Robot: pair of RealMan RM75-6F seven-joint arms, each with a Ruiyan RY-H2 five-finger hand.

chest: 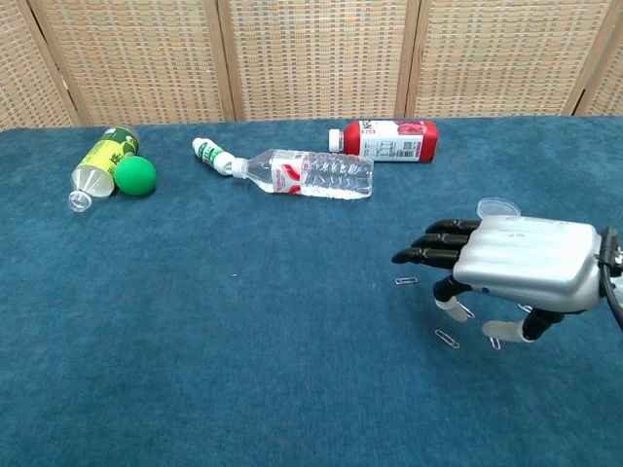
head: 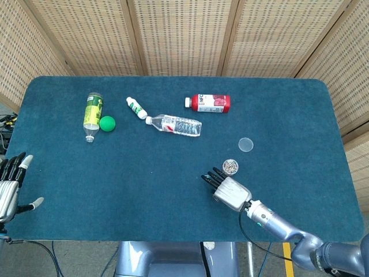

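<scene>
Woven cane screens (head: 173, 34) behind, teal-covered table (head: 144, 190) in front. Down at the near right edge, right robot hand (head: 228, 189) hovering low, palm down, fingers stretched toward the left and slightly apart, thumb hanging toward the cloth, nothing visibly clamped. Loose paper clips (chest: 447, 339) scattered right beneath and beside it. Just beyond the fingertips, open paper clip jar (head: 230, 167), upright, full of clips. Further off to the right, clear lid (head: 246, 144) lying flat. Left robot hand (head: 8, 184) parked off the near left edge, fingers spread, holding nothing.

Likely trouble from here: thin clips lying flat on soft cloth, hard to pinch, easy to push away or snag in the fabric. Also a sweep of the fingers toward the far side, knocking over the open jar and spilling more.

Labels now: red juice bottle (head: 208, 103), clear water bottle (head: 173, 124) with a red-and-white band, green-labelled bottle (head: 92, 112) beside a green ball (head: 107, 122), small white bottle (head: 136, 108) with green print. "NFC" readable on the red bottle, most other writing too small to read.
</scene>
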